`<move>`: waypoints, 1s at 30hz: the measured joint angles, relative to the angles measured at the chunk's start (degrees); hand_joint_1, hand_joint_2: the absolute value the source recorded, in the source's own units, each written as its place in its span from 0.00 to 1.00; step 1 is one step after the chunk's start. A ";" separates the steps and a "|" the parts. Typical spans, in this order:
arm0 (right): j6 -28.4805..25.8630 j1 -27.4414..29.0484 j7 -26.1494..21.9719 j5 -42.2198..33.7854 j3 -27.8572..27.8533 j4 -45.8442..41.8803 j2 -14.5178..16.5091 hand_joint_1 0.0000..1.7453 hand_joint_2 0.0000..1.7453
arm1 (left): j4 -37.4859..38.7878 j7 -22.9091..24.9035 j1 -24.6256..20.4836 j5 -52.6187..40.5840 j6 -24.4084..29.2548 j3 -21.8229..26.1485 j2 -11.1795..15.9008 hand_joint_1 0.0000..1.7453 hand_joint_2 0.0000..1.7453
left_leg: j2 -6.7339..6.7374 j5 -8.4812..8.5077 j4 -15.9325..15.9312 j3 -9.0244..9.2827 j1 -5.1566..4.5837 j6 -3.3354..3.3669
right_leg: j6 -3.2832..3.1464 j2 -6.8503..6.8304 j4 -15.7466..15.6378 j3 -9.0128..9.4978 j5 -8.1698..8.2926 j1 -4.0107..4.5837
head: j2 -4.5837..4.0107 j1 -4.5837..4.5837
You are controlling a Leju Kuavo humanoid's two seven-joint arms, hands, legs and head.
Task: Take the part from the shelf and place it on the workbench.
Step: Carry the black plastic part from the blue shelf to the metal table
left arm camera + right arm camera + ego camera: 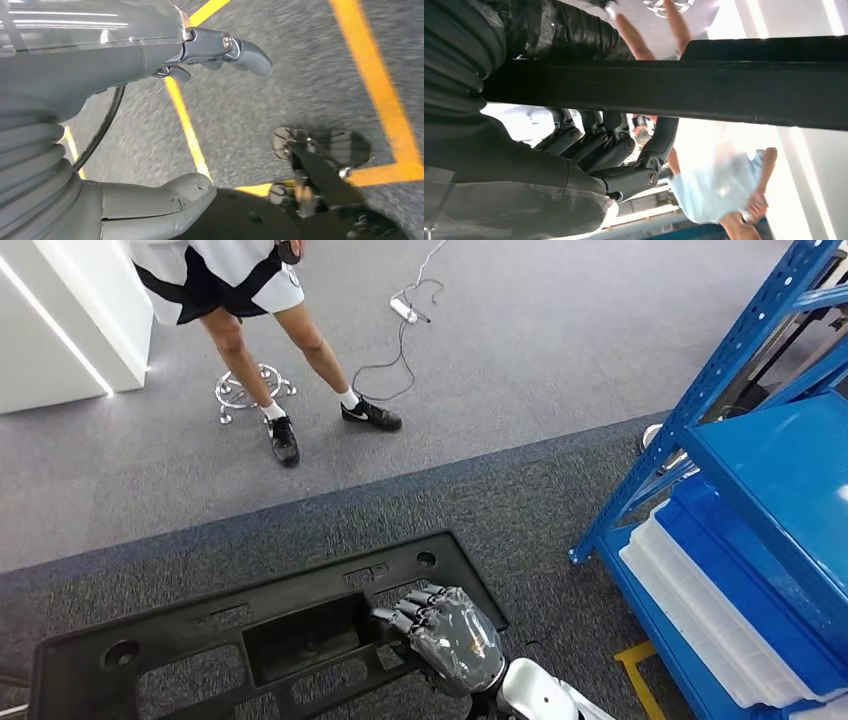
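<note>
Fingers of the right hand (452,638) were hooked over an inner bar of the black plastic part (260,635) in the head view, so the hand carried it already. The part was a long flat panel with cut-outs, held low over the grey carpet (520,510), its long axis running across the robot's front from the right hand out toward the left side. The blue shelf (700,410) stood off to the right, and a person's legs (255,350) stood further ahead. No desk was to be seen, so which way the carry had to go I could not tell.

From the left wrist, the left hand (220,52) hung over floor marked with yellow lines (187,127), fingers loose and apart, holding nothing; it was well away from the part's free end.

From the right wrist, the right hand's curled fingers (599,142) wrapped up against the part's dark bar (674,90), which crossed the whole picture.
</note>
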 joint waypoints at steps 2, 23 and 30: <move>0.16 -0.05 0.09 -0.02 -0.08 0.32 0.42 1.00 1.00 | 0.00 0.68 -0.14 0.26 0.24 0.02 0.01 0.00 1.00 | 3.07 -3.73 6.65 -2.99 0.04 -0.36 | -0.23 -1.92 -0.11 0.00 0.05 0.18 | 0.00 -0.08; 2.89 -5.40 2.03 0.01 0.61 6.96 6.80 1.00 1.00 | 0.00 0.38 -0.23 0.86 0.48 0.27 -0.34 0.00 1.00 | -0.34 1.97 -3.44 2.80 -0.01 2.19 | 2.32 -0.47 8.51 -3.14 -3.13 -0.34 | 0.00 0.01; 3.16 -6.72 2.51 -0.28 0.89 7.57 7.81 1.00 1.00 | 0.00 0.97 0.01 0.86 0.93 0.63 -0.44 0.00 1.00 | -1.56 1.83 -1.89 0.52 0.28 -0.39 | 0.74 0.51 1.47 -0.68 -0.72 -0.37 | 0.00 -0.07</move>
